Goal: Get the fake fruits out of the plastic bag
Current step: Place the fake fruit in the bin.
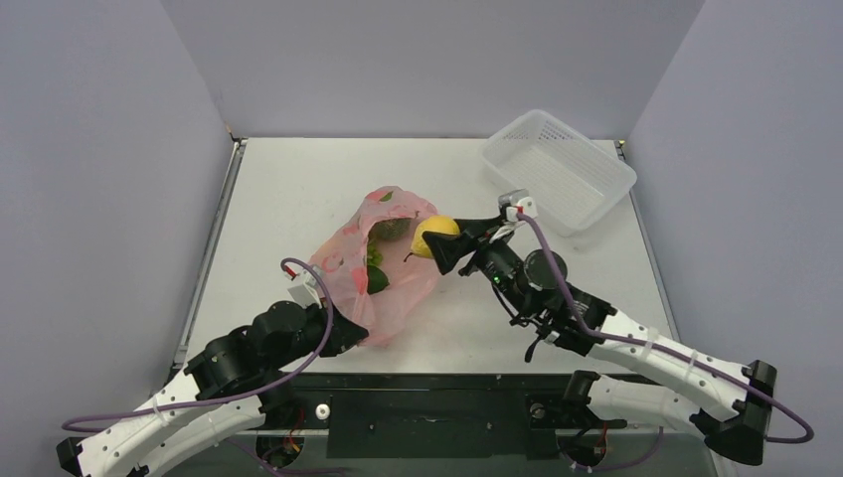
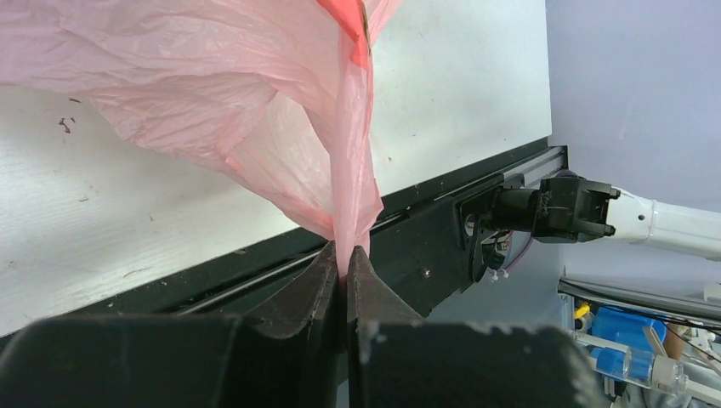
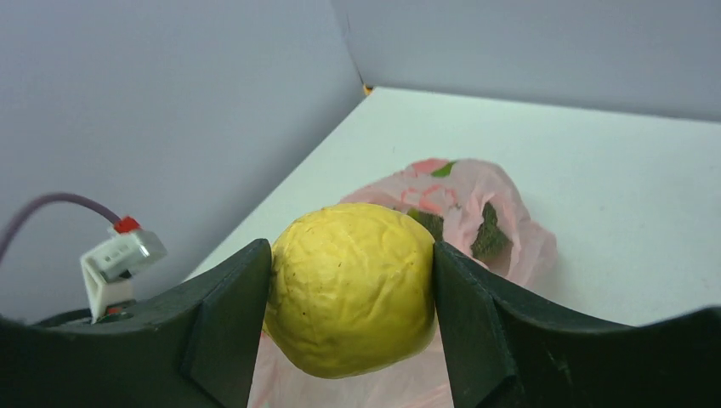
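While grey walls (image 1: pixel 99 149) close three sides of the white table (image 1: pixel 288 189) | one plastic bag (image 1: pixel 370 288) at centre, green fruits (image 1: pixel 386 231) inside, count unclear; one basket (image 1: pixel 559 169) at 1 o'clock; one pear (image 1: pixel 434 236) | left gripper (image 2: pixel 343 252) pinches bag's 6 o'clock end near front edge | right gripper (image 1: pixel 449 246) clamps pear at bag's 3 o'clock | bare tabletop at 11 o'clock.

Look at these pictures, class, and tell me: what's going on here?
The left gripper pinches a fold of the pink plastic bag at the near edge of the table. The right gripper holds a yellow pear just outside the bag's mouth. Green fruits are in the bag. A white basket sits at the far right corner.
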Robot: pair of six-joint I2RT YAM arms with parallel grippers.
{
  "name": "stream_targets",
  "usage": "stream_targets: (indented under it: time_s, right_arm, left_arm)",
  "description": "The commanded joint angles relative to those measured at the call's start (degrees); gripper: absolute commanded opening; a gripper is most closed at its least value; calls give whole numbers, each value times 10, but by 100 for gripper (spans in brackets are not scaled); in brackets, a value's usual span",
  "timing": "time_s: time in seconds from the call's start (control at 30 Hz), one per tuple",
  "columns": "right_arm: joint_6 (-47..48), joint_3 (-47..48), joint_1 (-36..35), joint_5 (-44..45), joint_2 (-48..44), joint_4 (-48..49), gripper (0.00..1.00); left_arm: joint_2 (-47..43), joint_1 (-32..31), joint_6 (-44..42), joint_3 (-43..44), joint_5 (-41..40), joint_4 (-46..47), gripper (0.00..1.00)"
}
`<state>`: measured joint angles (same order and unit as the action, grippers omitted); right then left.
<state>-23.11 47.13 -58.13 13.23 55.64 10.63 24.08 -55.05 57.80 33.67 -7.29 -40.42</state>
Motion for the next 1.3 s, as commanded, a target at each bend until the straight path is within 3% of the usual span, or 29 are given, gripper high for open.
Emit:
stream_targets:
  time_s: [0.0,0.2,0.37,0.6,0.77,0.8,0.93,1.27]
  right_arm:
    - [57,59,6,44,-50,-24,0]
    - [122,96,38,193,-62,-37,0]
    - [100,112,164,254,-18,-51,0]
    - [16,139,352,212,112,-77,0]
    - [-17,207,466,149,258,-99,0]
    - [-27,246,488,128,280,-141,0]
    - [-54,370,535,94,418,-277,0]
    - [-69,474,570,50,553,-386,2]
  left_arm:
    - [3,-1,-9,10,-6,32,0]
    - [4,-1,-9,13,-6,33,0]
    - [3,-1,-8,23,-8,25,0]
    - [0,-2,-3,33,-13,10,0]
    - [-16,-1,6,22,-4,28,0]
    - [-16,-1,7,23,-10,28,0]
    - [-7,-2,15,34,-7,27,0]
    - [25,-1,-1,54,-18,26,0]
